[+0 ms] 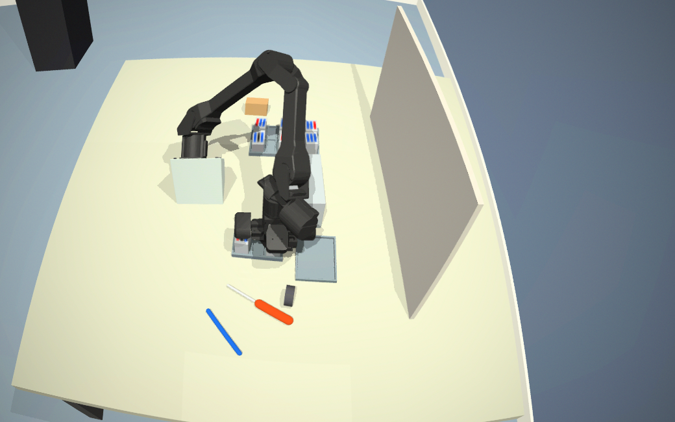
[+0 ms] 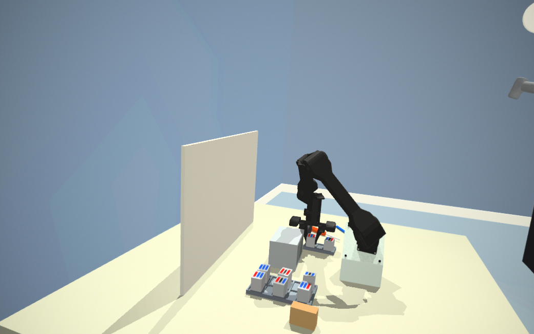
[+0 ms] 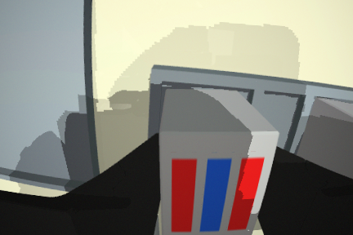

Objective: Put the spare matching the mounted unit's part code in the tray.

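My gripper (image 2: pixel 311 239) (image 3: pixel 202 143) is shut on a grey spare (image 3: pixel 204 144) with red, blue and red stripes. The spare stands upright at the end slot of the small rack (image 1: pixel 256 256) (image 3: pixel 270 77); whether its base touches the rack is hidden. Another spare (image 1: pixel 242 245) (image 2: pixel 328 243) (image 3: pixel 327 134) stands at the rack's other end. The tray (image 1: pixel 317 261) (image 3: pixel 41 52) beside the rack is empty. A larger rack (image 2: pixel 256 293) holds several striped spares. A grey box (image 1: pixel 318 183) (image 2: pixel 282 254) stands between the racks; no code shows on its visible faces. I cannot tell whether it is the mounted unit.
A tall panel (image 1: pixel 424 157) (image 2: pixel 219 207) stands beyond the tray and grey box. An orange block (image 1: pixel 256 106) (image 2: pixel 303 316) is by the larger rack. A dark cylinder (image 1: pixel 289 295), a screwdriver (image 1: pixel 273 311) and a blue rod (image 1: pixel 224 332) lie past the small rack and tray.
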{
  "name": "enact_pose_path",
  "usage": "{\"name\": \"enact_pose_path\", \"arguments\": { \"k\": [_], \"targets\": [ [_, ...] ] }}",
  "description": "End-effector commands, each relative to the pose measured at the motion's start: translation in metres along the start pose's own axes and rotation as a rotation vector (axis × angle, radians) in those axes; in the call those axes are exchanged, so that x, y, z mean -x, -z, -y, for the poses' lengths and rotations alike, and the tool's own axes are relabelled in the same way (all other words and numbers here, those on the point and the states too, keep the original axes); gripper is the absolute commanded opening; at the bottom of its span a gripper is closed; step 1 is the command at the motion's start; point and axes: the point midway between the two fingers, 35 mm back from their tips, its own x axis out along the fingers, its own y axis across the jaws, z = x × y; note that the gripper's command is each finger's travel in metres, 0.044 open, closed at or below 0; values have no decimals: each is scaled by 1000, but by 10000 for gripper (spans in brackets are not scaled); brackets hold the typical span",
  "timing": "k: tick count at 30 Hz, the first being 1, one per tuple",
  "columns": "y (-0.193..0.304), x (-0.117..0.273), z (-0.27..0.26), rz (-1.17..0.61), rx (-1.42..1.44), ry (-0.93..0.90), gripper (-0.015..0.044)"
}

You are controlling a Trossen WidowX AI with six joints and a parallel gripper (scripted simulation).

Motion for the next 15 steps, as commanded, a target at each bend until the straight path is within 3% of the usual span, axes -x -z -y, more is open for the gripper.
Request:
{"name": "enact_pose_path", "arguments": {
  "k": [1,10,15],
  "targets": [
    [0,0,0,0,0,0,10],
    [0,1,0,0,0,0,0],
    [-2,35,-2,2,-3,-1,0]
  ]
}}
